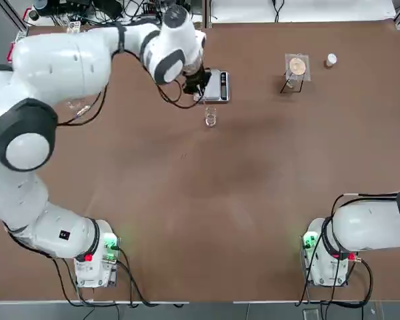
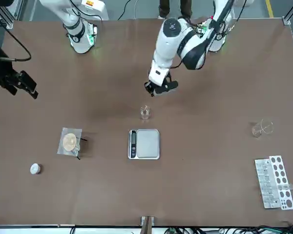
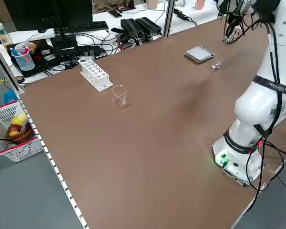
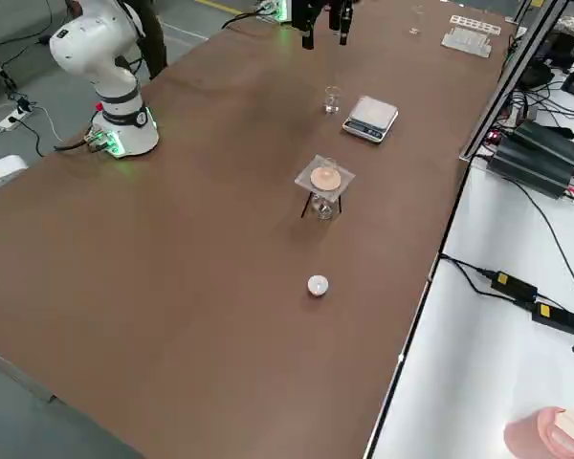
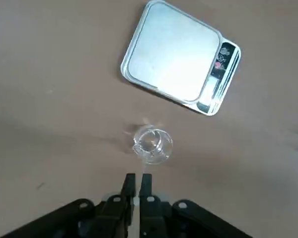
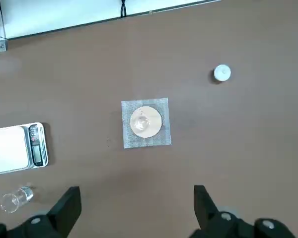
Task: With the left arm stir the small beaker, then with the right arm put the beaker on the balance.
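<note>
Glass beaker point(image 2: 145, 112) sits unweighed at frame centre, beside balance point(image 2: 144, 144); left end effector point(image 2: 157, 88) (pinched together) is poised above.

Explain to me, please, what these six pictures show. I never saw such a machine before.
Two white robot arms stand at one brown table. One picture looks straight down, one looks from across the table, two look from the sides, and two come from small cameras on the arms' wrists.

The left arm reaches far over the table. Its claw is shut and hangs above a small glass beaker; whether it holds a thin rod I cannot tell. The right arm is parked near its base with its claw open and empty.

Beside the beaker lies a small silver scale with nothing on its pan. Also on the table: a wire gauze on a small stand, a small white cap, a white test-tube rack and a larger glass.
</note>
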{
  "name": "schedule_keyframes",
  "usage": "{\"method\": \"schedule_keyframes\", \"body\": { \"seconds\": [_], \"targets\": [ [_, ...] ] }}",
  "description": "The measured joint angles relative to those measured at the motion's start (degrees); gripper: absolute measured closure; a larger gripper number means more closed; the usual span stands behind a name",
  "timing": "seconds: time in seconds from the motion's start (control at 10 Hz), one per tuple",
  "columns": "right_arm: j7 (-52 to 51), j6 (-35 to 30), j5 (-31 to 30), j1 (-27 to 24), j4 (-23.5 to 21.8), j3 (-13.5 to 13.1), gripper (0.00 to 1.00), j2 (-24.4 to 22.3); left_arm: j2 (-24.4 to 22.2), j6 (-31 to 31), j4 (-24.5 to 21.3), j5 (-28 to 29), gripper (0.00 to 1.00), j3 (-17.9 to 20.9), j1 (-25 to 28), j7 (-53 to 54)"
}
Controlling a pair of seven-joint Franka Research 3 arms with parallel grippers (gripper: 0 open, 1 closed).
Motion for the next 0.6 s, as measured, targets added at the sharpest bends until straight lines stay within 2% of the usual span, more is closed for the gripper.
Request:
{"method": "schedule_keyframes", "body": {
  "seconds": [0.2, 0.6],
  "targets": [
    [0.0, 0.0, 0.0, -0.01, 0.0, 0.01, 0.0, 0.0, 5.49, -2.95, 5.88, 2.47, 0.92, 0.32, -2.5, -2.34],
    [0.0, 0.01, 0.0, -0.07, 0.0, 0.0, 0.0, 0.0, 8.99, -3.56, 7.02, 6.6, 0.92, 0.4, -4.41, -5.9]
  ]
}}
